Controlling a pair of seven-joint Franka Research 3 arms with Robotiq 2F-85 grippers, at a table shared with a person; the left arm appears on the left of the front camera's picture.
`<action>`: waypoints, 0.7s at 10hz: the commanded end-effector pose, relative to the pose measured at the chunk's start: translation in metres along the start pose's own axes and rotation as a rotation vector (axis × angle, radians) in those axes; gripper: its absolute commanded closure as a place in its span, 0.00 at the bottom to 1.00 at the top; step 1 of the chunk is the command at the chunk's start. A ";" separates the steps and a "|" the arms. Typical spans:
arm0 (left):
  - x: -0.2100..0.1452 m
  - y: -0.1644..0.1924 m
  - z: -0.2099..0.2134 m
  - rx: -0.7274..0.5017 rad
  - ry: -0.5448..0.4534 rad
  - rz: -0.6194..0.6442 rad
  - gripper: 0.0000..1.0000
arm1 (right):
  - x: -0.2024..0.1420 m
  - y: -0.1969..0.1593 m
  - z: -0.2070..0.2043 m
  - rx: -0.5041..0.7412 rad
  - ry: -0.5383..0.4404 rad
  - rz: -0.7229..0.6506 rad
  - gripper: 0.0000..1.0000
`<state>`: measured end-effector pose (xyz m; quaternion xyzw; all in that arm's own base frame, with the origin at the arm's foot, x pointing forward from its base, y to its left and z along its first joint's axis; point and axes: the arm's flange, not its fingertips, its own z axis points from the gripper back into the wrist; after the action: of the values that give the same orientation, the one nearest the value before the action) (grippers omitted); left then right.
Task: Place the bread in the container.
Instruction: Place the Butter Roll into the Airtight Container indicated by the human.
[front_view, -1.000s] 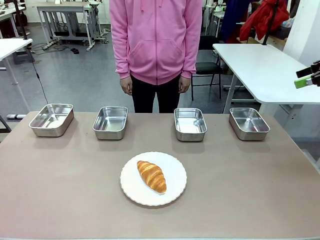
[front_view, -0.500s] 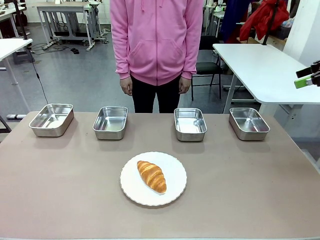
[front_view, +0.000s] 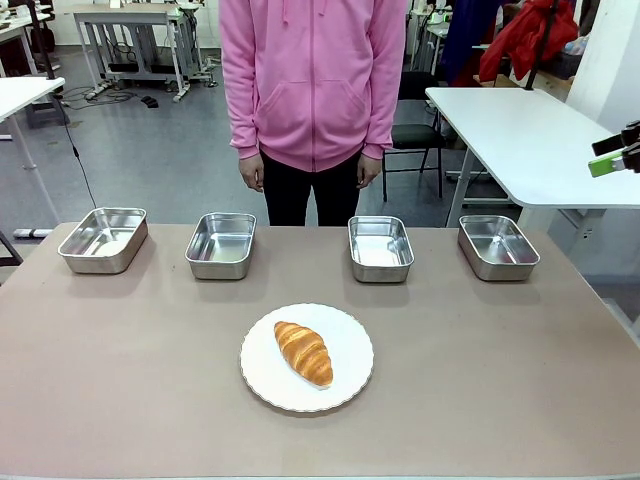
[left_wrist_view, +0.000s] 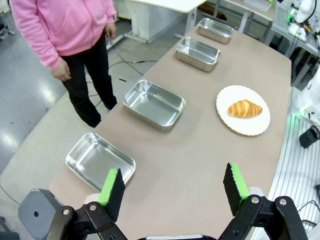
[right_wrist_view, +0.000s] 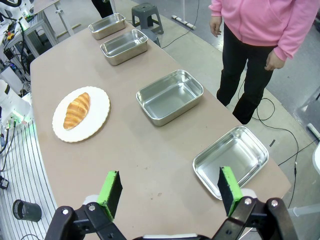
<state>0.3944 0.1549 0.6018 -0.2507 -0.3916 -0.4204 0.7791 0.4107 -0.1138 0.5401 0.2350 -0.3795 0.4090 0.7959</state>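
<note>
Staying put since before, the bread (front_view: 303, 352) lies on the plate (front_view: 350, 340)

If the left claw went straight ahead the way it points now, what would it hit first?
Probably the bare brown tabletop, between a shiny rectangular steel pan and the round white plate; nothing stands before the open left claw, though depth is unclear.

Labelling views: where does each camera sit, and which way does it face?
Front: robot's side, facing the person across the table; right gripper at right edge.
Left wrist: over the table's left end, looking along the pans; open left gripper.
Right wrist: over the right end, likewise; open right gripper.
All share the bread on the plate.
</note>
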 end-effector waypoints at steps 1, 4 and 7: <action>0.000 -0.001 0.001 0.000 -0.003 -0.002 0.00 | 0.002 0.001 0.000 0.002 -0.005 0.005 0.00; 0.000 -0.001 0.001 0.000 -0.003 -0.002 0.00 | 0.002 0.001 0.000 0.002 -0.005 0.005 0.00; 0.000 -0.001 0.001 0.000 -0.003 -0.002 0.00 | 0.002 0.001 0.000 0.002 -0.005 0.005 0.00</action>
<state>0.3944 0.1549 0.6018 -0.2507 -0.3916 -0.4204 0.7791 0.4107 -0.1138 0.5401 0.2350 -0.3795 0.4090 0.7959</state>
